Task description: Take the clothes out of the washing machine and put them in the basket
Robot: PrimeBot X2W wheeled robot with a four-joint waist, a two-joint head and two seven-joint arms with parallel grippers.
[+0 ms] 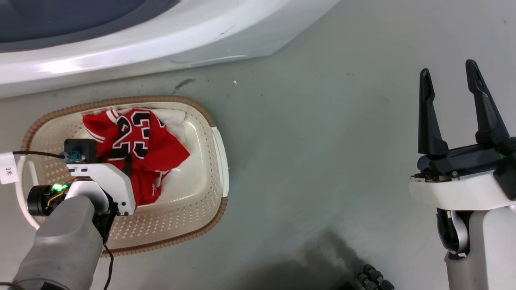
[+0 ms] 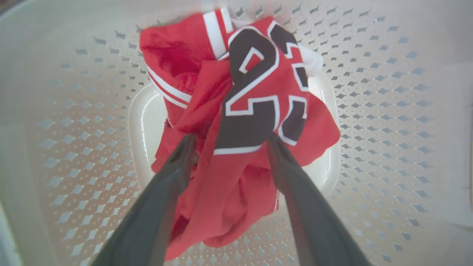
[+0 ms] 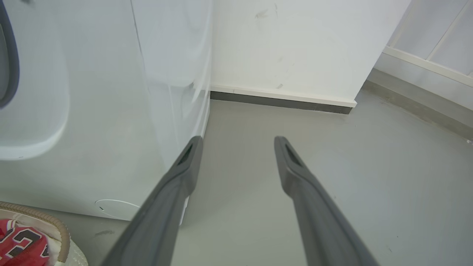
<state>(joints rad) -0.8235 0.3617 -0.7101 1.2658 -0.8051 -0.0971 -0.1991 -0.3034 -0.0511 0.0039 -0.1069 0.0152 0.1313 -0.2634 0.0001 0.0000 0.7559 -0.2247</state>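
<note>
jersey (image 1: 137,141) lying in the basket (image 1: 133,98), left gripper (image 2: 231,142) spread over it
fingers (image 2: 162,207) apart astride the loose cloth, likely to let it go; washing machine (image 1: 161,44) just behind; right gripper (image 1: 448,70) open and empty over the floor (image 1: 322,141), out of the way.

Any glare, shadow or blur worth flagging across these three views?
Head view: sharp, a glare streak on the washing machine and a dark shadow on the floor at the bottom. Left wrist view: jersey and basket soft, wide-angle bowed. Right wrist view: jaws blurred near the lens.
</note>
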